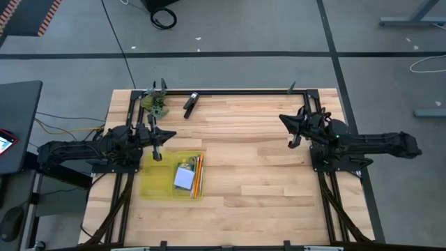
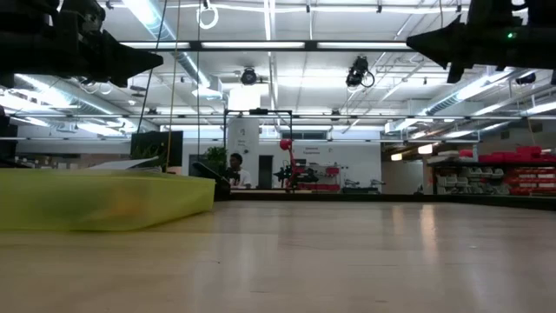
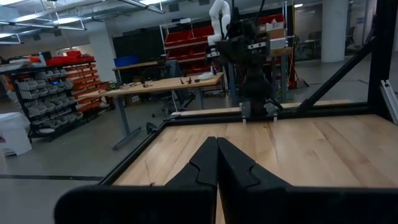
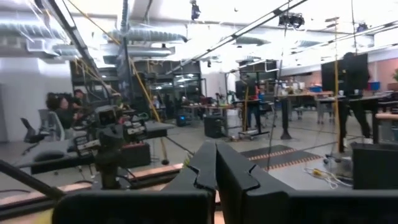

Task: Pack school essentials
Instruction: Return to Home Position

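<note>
A translucent yellow bin [image 1: 155, 183] lies on the wooden table at the near left; it also shows in the low view [image 2: 104, 198]. In it lie a pale blue square notepad [image 1: 184, 179], orange pencils [image 1: 198, 174] and a small green item [image 1: 187, 165]. My left gripper [image 1: 170, 134] is shut and empty, held above the table just beyond the bin's far edge; its closed fingers show in the left wrist view [image 3: 216, 163]. My right gripper [image 1: 283, 118] is shut and empty, held high at the table's right [image 4: 216, 163].
A black oblong tool [image 1: 190, 102] and a green leafy clump [image 1: 155, 103] lie at the far left edge of the table. A black frame [image 1: 244, 92] runs around the tabletop. Bare wood [image 1: 251, 174] spreads between the two arms.
</note>
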